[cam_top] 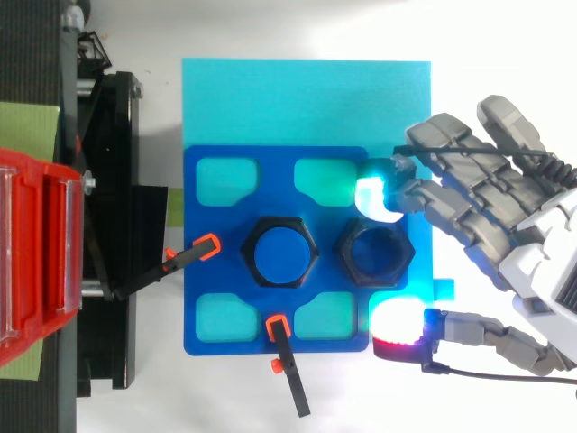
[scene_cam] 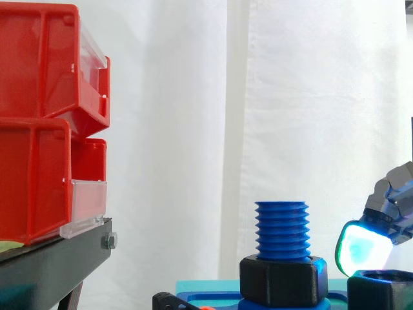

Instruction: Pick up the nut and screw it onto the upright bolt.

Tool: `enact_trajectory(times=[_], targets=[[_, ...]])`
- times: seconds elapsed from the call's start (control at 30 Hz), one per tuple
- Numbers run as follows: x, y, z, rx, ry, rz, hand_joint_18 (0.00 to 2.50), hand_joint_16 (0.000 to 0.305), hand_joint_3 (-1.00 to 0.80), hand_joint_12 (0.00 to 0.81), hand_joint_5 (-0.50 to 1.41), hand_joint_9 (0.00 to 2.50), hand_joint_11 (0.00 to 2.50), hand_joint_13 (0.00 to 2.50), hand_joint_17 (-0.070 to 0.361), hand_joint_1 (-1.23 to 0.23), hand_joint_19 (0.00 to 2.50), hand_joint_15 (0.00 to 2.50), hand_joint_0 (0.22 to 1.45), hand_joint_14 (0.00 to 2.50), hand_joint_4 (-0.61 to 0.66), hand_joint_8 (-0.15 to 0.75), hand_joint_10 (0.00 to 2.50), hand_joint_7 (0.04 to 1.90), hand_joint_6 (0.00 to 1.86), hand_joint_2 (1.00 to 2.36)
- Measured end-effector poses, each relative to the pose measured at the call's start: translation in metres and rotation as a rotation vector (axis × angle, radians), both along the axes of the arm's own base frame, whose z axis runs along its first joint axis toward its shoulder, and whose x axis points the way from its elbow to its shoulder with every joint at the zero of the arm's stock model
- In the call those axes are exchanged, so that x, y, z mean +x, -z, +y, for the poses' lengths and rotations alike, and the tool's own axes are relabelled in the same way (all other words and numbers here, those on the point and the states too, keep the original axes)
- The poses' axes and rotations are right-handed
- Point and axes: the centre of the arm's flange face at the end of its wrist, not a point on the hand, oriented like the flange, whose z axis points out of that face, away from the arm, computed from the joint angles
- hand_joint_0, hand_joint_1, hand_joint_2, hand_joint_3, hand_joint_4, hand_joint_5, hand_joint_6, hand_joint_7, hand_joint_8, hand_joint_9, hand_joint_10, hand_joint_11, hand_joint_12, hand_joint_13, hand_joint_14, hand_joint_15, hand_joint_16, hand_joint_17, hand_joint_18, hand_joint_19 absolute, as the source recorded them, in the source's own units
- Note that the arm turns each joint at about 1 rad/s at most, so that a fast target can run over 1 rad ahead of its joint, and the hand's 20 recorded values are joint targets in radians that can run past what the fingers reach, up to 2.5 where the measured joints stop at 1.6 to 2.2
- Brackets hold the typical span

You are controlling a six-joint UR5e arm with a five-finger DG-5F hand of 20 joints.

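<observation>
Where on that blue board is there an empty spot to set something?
The widest free patch is the bare cyan mat above the blue plate in the top view. The plate's two left pockets are empty too, flanking an orange clamp. Crowded: the right, where the hand straddles the loose black nut beside the blue threaded bolt.

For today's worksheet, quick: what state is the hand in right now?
Hand: open, holding nothing; its fingertips sit either side of the loose nut.
</observation>
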Motion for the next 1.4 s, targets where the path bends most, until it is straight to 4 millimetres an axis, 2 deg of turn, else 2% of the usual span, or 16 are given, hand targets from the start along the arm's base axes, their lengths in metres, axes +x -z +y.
enact_trajectory(times=[0.3, 0.53, 0.83, 1.4], targets=[[0.0, 0.0001, -0.0004, -0.001, 0.001, 0.001, 0.32, 0.065, -0.5, 0.469, -0.22, 0.42, 0.07, 0.3, 0.147, -0.77, 0.1, 0.0, 0.48, 0.0, 0.32, 0.347, 0.0, 0.94, 0.5, 1.0], [0.0003, -0.0001, -0.001, 0.0, 0.0, 0.0, 0.41, 0.06, -0.5, 0.451, -0.19, 0.54, 0.17, 0.37, 0.135, -0.72, 0.13, 0.01, 0.54, 0.0, 0.33, 0.354, 0.01, 1.1, 0.5, 1.0], [0.0008, -0.0002, -0.0021, 0.001, 0.0, -0.002, 0.52, 0.058, -0.5, 0.443, -0.17, 0.67, 0.26, 0.49, 0.129, -0.74, 0.17, 0.03, 0.59, 0.0, 0.31, 0.353, 0.01, 1.27, 0.5, 1.0], [0.001, -0.0019, -0.0042, -0.003, -0.001, 0.006, 0.61, 0.055, -0.5, 0.445, -0.16, 0.74, 0.3, 0.6, 0.123, -0.75, 0.21, 0.08, 0.6, 0.0, 0.3, 0.351, 0.01, 1.28, 0.5, 1.0]])
